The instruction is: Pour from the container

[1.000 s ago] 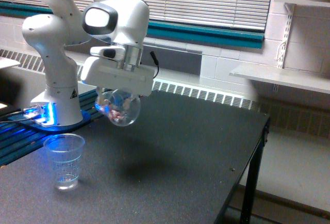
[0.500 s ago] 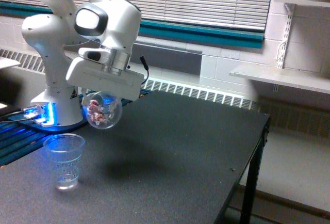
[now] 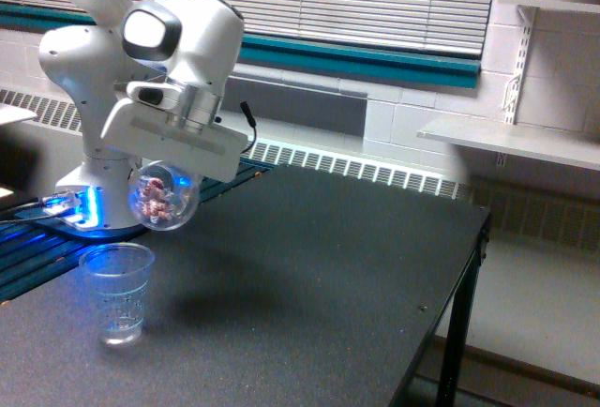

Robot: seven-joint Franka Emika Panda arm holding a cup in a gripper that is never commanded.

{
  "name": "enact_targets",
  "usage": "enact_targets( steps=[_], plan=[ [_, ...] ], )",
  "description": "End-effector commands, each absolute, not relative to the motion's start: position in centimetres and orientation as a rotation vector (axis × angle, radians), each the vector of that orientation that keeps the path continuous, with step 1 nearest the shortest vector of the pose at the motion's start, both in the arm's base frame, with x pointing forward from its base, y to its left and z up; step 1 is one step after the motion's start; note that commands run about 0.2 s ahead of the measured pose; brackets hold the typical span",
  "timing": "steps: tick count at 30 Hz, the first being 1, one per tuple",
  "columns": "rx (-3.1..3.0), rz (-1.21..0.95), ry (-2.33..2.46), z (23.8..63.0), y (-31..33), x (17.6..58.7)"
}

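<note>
My gripper (image 3: pixel 167 171) is shut on the container (image 3: pixel 163 196), a short clear plastic tumbler with small reddish and pale pieces inside. The tumbler hangs tilted in the air, its round bottom turned toward the camera. It is above and slightly to the exterior view's right of a taller tapered clear cup (image 3: pixel 116 293), which stands upright on the dark table (image 3: pixel 309 304) and glows blue. The fingers are mostly hidden behind the white hand and the tumbler.
The arm's white base (image 3: pixel 98 191) stands at the table's back left on a blue-lit plate. The table's right edge (image 3: pixel 459 285) drops off beside a black leg. A radiator and window blinds run behind, with wall shelves (image 3: pixel 511 140) on the right.
The gripper has carried the tumbler toward the exterior view's left and slightly up, a little closer to the standing cup. The cup has not moved.
</note>
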State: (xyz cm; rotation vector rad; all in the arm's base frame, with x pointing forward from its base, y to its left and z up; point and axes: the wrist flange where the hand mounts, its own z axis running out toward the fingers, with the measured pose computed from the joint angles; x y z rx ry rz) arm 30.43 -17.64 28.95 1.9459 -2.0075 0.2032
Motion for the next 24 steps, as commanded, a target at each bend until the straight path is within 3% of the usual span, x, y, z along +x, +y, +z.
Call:
enact_targets(
  steps=[1, 24],
  plan=[
    [1.851, 0.202, -2.075, 29.2, -18.5, 29.2],
    [1.770, 0.061, -2.075, 27.5, -20.6, 28.2]
  ],
)
